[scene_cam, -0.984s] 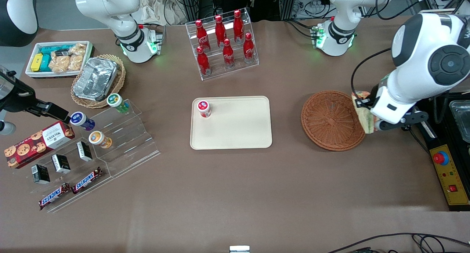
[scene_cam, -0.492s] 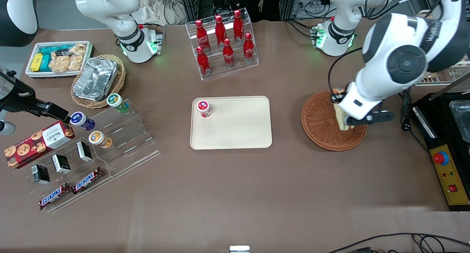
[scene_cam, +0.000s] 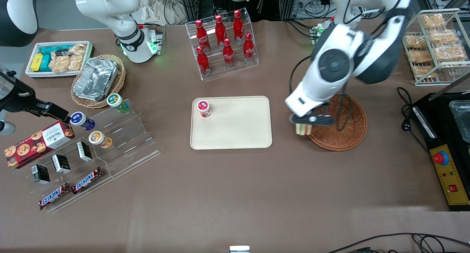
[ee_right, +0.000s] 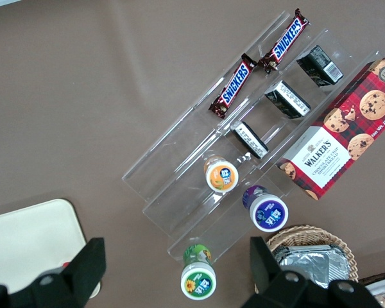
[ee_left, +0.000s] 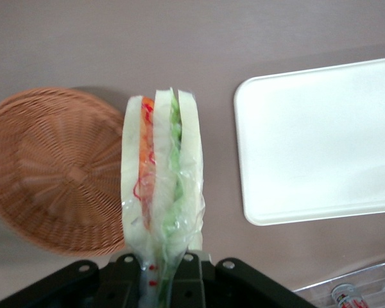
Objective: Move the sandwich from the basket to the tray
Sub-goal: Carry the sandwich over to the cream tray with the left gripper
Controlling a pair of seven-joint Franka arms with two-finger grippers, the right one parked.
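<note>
My left gripper [scene_cam: 304, 125] hangs above the table at the rim of the reddish-brown basket [scene_cam: 347, 130], on the side toward the cream tray [scene_cam: 238, 132]. It is shut on the sandwich [scene_cam: 302, 129], a wrapped wedge of pale bread with orange and green filling. In the left wrist view the sandwich [ee_left: 160, 186] sticks out from the gripper [ee_left: 162, 273], with the basket [ee_left: 51, 170] and the tray [ee_left: 321, 141] on either side below. The basket holds nothing. A small red-capped jar [scene_cam: 203, 108] stands in one corner of the tray.
A clear rack of red bottles [scene_cam: 222, 43] stands farther from the front camera than the tray. A wire rack of bagged snacks [scene_cam: 433, 43] and a black box with a red button [scene_cam: 446, 172] sit at the working arm's end. Clear steps with jars and bars [scene_cam: 91, 146] lie toward the parked arm's end.
The left arm has swung from the basket's outer rim across the basket toward the tray, carrying the sandwich with it.
</note>
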